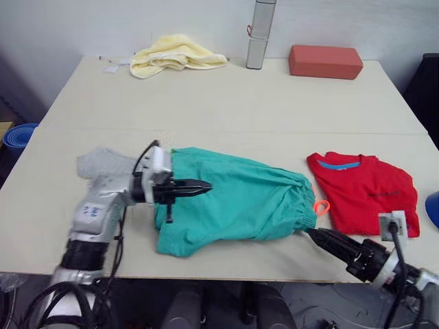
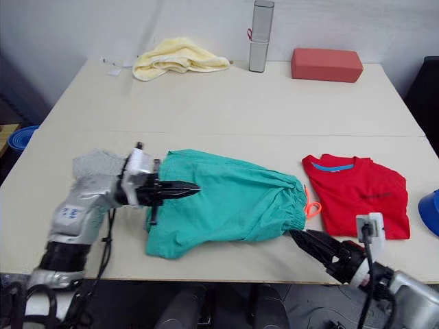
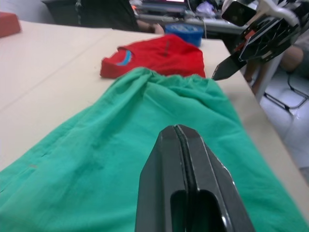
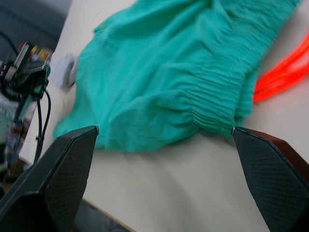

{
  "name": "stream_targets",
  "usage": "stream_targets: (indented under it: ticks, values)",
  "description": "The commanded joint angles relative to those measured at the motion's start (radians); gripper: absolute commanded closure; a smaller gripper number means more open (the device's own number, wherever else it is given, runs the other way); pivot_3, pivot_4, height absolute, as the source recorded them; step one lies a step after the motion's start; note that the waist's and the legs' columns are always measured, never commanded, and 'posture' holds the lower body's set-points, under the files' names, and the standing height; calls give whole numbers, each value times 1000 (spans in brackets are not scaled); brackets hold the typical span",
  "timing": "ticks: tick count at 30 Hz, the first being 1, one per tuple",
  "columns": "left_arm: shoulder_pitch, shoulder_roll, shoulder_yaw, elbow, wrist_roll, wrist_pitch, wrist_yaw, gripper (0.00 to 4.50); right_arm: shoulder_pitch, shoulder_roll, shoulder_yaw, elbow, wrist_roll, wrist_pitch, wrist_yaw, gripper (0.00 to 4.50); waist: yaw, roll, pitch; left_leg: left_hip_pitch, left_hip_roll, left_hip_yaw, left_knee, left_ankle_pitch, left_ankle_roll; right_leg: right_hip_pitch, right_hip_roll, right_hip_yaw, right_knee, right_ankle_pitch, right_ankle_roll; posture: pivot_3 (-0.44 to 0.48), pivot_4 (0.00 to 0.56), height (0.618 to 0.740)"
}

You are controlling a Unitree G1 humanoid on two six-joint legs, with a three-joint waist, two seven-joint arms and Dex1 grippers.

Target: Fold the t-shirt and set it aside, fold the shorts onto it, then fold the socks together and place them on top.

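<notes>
The teal-green shorts (image 1: 236, 199) lie flat across the near middle of the table, waistband to the right with the orange drawstring (image 1: 321, 206) poking out. My left gripper (image 1: 206, 185) is shut with nothing in it and hovers over the shorts' left leg end. My right gripper (image 4: 164, 129) is open. It sits low at the table's front edge, just short of the waistband's near corner. The red t-shirt (image 1: 363, 193) lies folded to the right of the shorts. Light grey socks (image 1: 101, 163) lie left of the shorts, partly behind my left arm.
A pale yellow towel (image 1: 175, 55), a silver bottle (image 1: 259, 34) and a red-brown block (image 1: 325, 62) stand along the far edge. A blue object (image 1: 432, 209) shows at the right edge of the table.
</notes>
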Motion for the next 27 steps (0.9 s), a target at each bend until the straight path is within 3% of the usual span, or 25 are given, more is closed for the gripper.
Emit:
stream_targets:
  ticks: [1,5,9,19,27]
  values:
    - [-70,-47,-35,110,71,-136,28,4492,-12,40,56,-33,127,-64,-203,0,0,0,0,0,0,0,0,0,0,0,0,0,0,0,0,0,150,740]
    - [-139,-108,-69,283,134,-240,49,4492,-41,111,155,-57,263,-144,-366,0,0,0,0,0,0,1,0,1,1,0,0,0,0,1,1,0,150,740]
    - [-171,-131,-88,397,206,-307,108,4492,-101,204,216,-81,293,-231,-470,0,-5,0,0,0,0,2,0,1,2,0,1,0,1,1,1,0,150,740]
    - [-142,-155,-115,478,289,-346,183,4492,-321,321,330,49,111,-299,-606,0,-22,-1,-1,-2,0,1,0,1,4,-1,1,1,3,2,3,0,150,740]
    - [-155,-159,-103,516,286,-381,206,4492,-349,353,317,100,39,-292,-675,0,-23,-6,-4,-1,0,1,0,2,5,0,0,1,3,2,4,0,150,740]
